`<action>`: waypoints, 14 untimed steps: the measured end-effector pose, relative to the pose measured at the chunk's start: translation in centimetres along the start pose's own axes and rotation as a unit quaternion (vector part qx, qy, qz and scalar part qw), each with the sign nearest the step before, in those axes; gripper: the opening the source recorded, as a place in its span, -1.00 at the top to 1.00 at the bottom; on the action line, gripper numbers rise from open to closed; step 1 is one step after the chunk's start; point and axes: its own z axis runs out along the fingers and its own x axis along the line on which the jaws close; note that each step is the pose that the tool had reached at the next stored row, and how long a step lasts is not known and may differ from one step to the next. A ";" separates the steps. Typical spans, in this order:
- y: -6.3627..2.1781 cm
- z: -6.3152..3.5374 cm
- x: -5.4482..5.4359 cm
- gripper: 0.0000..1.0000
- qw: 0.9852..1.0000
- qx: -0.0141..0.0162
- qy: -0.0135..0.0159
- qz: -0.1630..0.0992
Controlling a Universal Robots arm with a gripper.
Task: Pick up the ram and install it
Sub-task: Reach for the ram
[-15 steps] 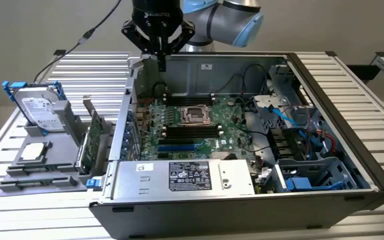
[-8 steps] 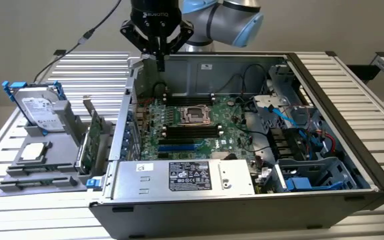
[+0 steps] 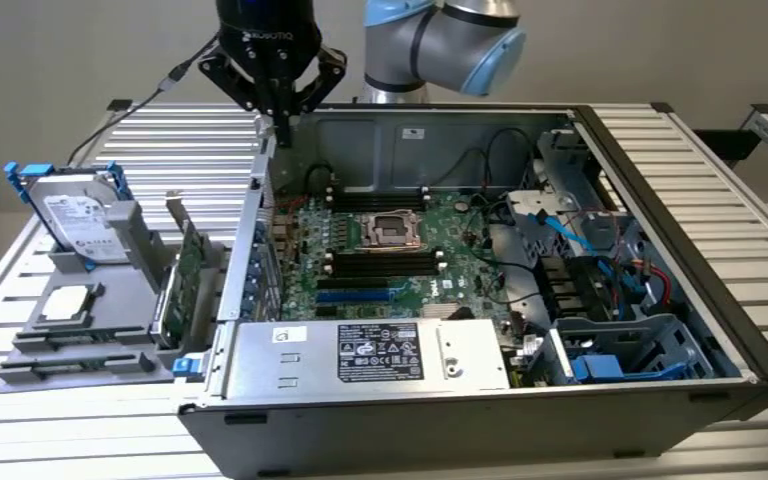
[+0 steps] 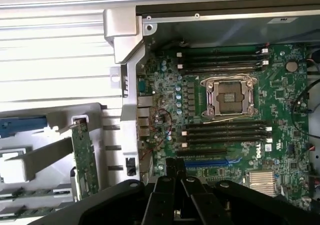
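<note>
Slatted metal table (image 3: 711,150) carrying the whole workcell. On it lies an open computer case (image 3: 398,130), set on its side with the cover off, presumably so that the motherboard (image 4: 280,85) faces upward and can be reached from above. A silver power supply (image 3: 371,355) occupies the near edge of the case. Outside the case, on the exterior view's left, a grey parts rack (image 3: 77,350) stands components on edge. This arrangement appears meant to present a free top edge to a tool descending from above. It holds a hard drive (image 3: 80,215) with blue rails. At its near end it also holds the ram (image 4: 82,160), a narrow green stick set low in its slot, untouched. The gripper (image 3: 275,128) hangs above the far corner of the case, over its wall on the rack side. Its fingers are pressed together and pinch nothing. The ram thus lies lower than the tool, outside the case and toward the near side of the rack, well apart from the fingertips. On the motherboard, black memory slots (image 4: 225,132) flank the processor socket (image 4: 230,97) in two banks and appear unoccupied, so the installation has evidently not begun.
</note>
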 end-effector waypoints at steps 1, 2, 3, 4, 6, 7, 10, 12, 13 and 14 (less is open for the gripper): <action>-0.04 0.09 0.4 0.79 1.000 0.000 0.001 0.000; -0.09 0.24 0.9 0.79 1.000 0.000 0.001 0.000; -0.13 0.38 1.3 0.79 1.000 0.001 0.001 0.000; -0.18 0.52 1.8 0.79 1.000 0.001 0.001 0.000; -0.27 0.78 2.7 0.79 1.000 0.001 0.002 0.000; -0.32 0.90 3.1 0.79 1.000 0.001 0.002 0.000; -0.46 1.29 4.5 0.79 1.000 0.001 0.003 0.000; -0.54 1.54 5.4 0.79 1.000 0.002 0.004 0.000; -0.59 1.67 5.8 0.79 1.000 0.002 0.004 0.000; -0.65 1.80 6.3 0.79 1.000 0.002 0.004 0.000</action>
